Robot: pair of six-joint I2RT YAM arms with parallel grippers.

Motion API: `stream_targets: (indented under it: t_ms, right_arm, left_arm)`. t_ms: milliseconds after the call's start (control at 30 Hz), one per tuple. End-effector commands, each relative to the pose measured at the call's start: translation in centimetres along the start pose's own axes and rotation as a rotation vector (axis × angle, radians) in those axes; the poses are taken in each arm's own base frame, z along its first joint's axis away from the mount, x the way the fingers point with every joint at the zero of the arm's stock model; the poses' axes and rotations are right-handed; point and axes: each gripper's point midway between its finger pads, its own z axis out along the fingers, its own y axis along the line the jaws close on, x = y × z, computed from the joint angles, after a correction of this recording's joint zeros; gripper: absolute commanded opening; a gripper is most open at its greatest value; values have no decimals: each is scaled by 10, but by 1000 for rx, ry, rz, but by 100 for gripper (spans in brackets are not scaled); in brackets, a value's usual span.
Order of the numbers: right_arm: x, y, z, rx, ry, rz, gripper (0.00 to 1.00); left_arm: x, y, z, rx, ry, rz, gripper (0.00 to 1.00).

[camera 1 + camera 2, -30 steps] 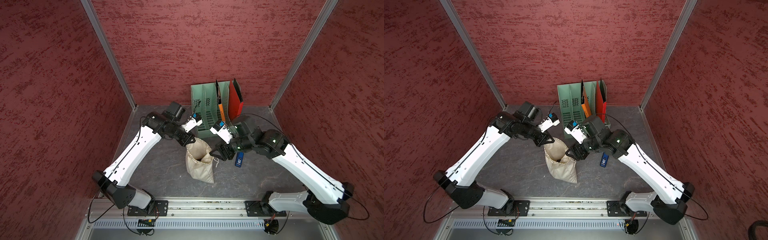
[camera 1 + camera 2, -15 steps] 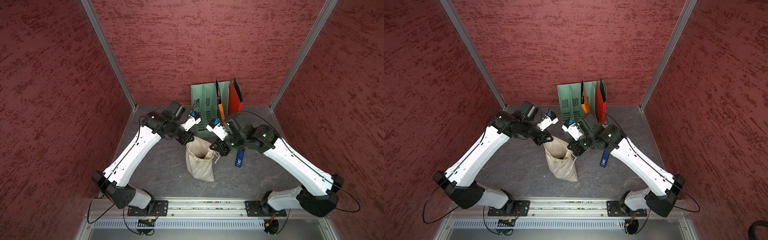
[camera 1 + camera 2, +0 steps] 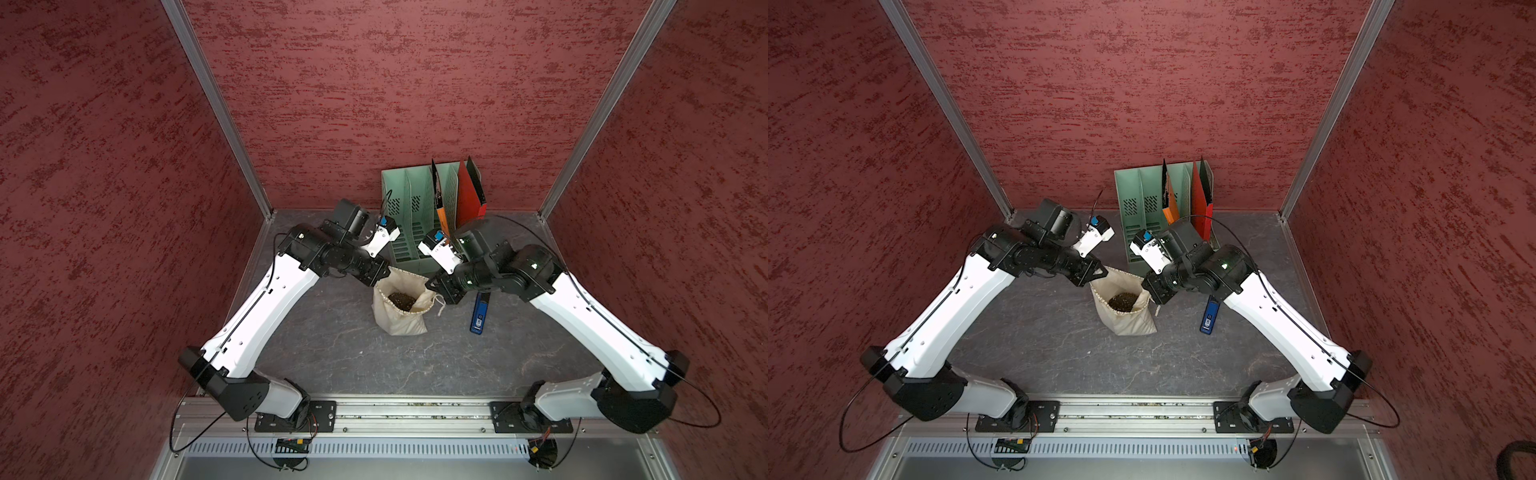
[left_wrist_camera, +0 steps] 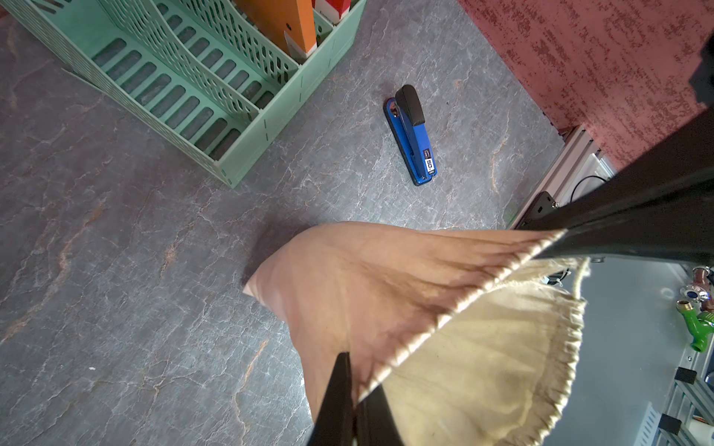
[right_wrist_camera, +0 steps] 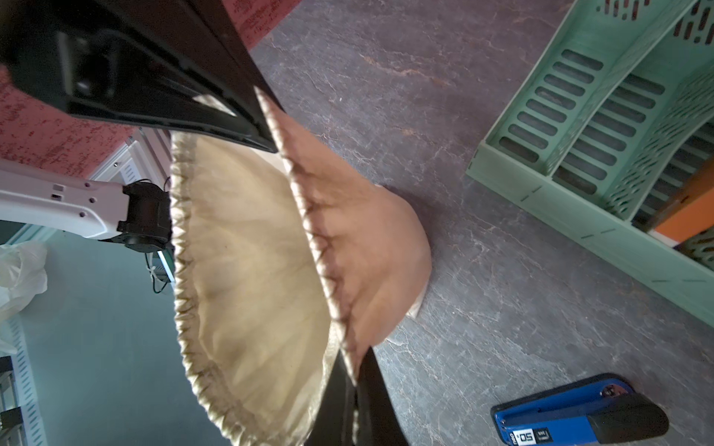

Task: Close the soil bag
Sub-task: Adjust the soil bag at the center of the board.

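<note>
Your left hand (image 3: 383, 275) and right hand (image 3: 433, 286) each pinch the soil bag (image 3: 401, 318) rim (mouth gaping), seemingly on opposite sides.

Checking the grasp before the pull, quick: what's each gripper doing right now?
Left gripper: closed, pinching the rim of the soil bag.
Right gripper: closed, pinching the rim on the opposite side.

A robot lab test booth: red textured walls (image 3: 395, 83), aluminium mounting rail (image 3: 415, 409).
</note>
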Motion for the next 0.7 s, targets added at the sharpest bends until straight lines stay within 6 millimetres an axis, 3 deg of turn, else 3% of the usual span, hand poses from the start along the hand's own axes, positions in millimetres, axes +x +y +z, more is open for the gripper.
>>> stream_targets:
  t_ms: [0, 167, 400, 467, 500, 567, 600, 667]
  right_arm:
    - [-7, -3, -6, 2, -45, -16, 0]
    - [-11, -1, -5, -12, -62, -17, 0]
    - [-14, -1, -7, -15, -64, -33, 0]
    - [-14, -1, -6, -13, -59, -41, 0]
    - [-15, -1, -5, -14, -58, -44, 0]
    - [-16, -1, -3, -23, -53, -47, 0]
    - [-16, -1, -3, -28, -52, -49, 0]
    - [-17, -1, -2, -29, -53, -54, 0]
  left_arm:
    - [-6, 7, 8, -16, -8, -9, 13]
    - [3, 10, 16, -27, 64, 1, 37]
    - [15, 19, 10, -105, 133, 38, 39]
    - [18, 22, 8, -125, 149, 41, 35]
    - [19, 21, 7, -123, 149, 41, 29]
    - [17, 17, 6, -103, 140, 39, 5]
    - [15, 15, 7, -92, 136, 36, 0]
    - [11, 10, 7, -73, 126, 37, 0]
